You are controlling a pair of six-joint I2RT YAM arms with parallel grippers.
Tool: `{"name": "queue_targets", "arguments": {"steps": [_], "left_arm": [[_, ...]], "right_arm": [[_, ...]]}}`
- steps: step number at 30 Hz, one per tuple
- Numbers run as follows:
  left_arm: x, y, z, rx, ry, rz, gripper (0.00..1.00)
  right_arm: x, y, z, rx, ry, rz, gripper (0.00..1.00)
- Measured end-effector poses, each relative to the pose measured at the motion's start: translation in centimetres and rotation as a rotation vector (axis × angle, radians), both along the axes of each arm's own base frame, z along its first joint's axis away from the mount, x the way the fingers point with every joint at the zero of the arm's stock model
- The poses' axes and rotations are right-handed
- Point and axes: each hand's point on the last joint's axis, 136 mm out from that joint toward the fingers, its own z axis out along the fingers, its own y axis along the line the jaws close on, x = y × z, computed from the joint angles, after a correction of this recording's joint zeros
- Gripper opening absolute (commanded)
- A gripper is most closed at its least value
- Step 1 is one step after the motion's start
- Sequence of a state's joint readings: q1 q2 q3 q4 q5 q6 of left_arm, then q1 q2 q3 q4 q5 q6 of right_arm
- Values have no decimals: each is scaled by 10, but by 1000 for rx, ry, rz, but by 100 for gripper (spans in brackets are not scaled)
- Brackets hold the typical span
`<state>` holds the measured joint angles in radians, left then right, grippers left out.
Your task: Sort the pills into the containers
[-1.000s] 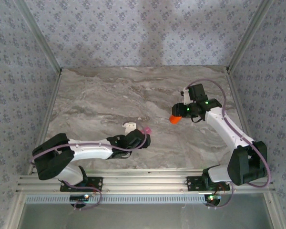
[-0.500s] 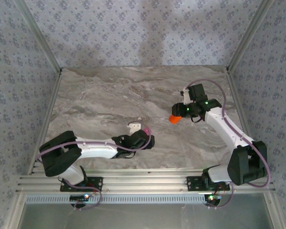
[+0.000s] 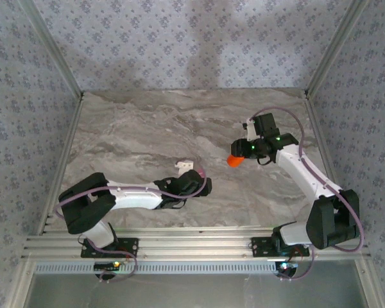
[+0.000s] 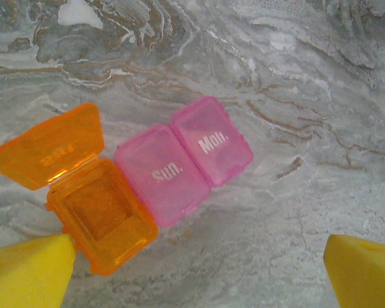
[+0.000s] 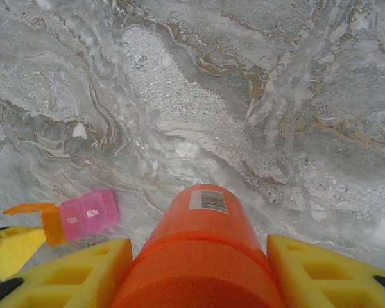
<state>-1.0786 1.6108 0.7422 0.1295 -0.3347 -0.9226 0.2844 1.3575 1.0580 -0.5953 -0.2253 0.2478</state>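
Observation:
The containers [image 4: 147,183] lie on the marble: an orange box with its lid flipped open at the left, joined to two closed pink ones marked "Sun." and "Mon.". My left gripper [image 4: 199,273] hovers open just near of them, one yellow fingertip [image 4: 29,269] beside the orange box, nothing between the jaws. From above, the left gripper [image 3: 194,181] sits by the pink containers [image 3: 196,172]. My right gripper [image 5: 199,256] is shut on an orange bottle [image 5: 205,224], held above the table at the right [image 3: 234,160]. The containers [image 5: 80,219] appear at its lower left. The pills are hidden.
The marble table [image 3: 135,128] stretches wide behind and left of the containers. Patterned walls [image 3: 192,38] close in the back and sides. A metal rail [image 3: 192,247] runs along the near edge by the arm bases.
My left arm has swung its gripper to the right, over the containers. The right arm and the bottle have stayed where they were.

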Motion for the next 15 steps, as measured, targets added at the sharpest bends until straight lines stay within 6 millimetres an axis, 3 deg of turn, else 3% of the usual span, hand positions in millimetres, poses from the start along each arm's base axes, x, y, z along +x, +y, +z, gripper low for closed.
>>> {"name": "queue_targets", "arguments": {"steps": [15], "left_arm": [[37,-24,4,-17,5,-42,99]], "right_arm": [[-2,-1,-3,-2,8,0,45]]}}
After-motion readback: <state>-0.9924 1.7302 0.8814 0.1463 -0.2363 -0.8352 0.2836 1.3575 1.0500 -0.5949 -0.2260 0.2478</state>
